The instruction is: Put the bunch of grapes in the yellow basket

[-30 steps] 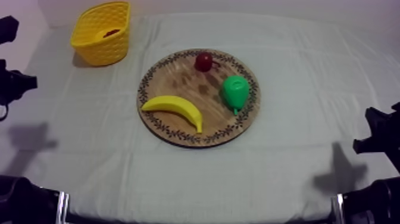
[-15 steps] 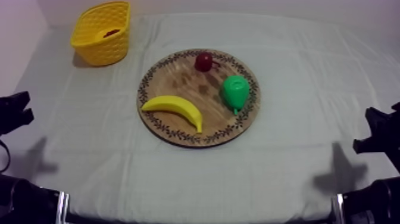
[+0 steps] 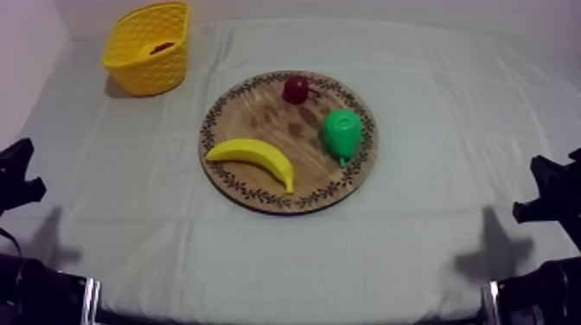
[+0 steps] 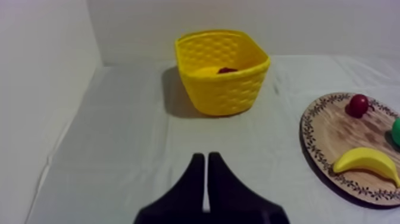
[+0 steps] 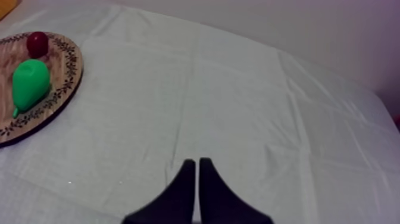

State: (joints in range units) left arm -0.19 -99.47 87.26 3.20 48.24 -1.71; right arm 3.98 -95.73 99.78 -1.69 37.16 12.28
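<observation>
The yellow basket stands at the table's far left, and a dark reddish thing lies inside it, too hidden to tell its kind. In the left wrist view the basket is ahead of my left gripper, whose fingers lie together as a narrow wedge over bare cloth. From above, my left gripper sits about halfway down the left edge, far from the basket. The round wooden board holds a banana, a pear and a small red fruit. My right gripper is shut over cloth, right of the board.
My right gripper rests at the table's right edge. Wide cloth lies open between the board and each arm. A pale wall runs behind the basket and along the table's left side.
My left arm has drawn back from beside the basket, down along the left edge toward the near side. The right arm and the fruit have not moved.
</observation>
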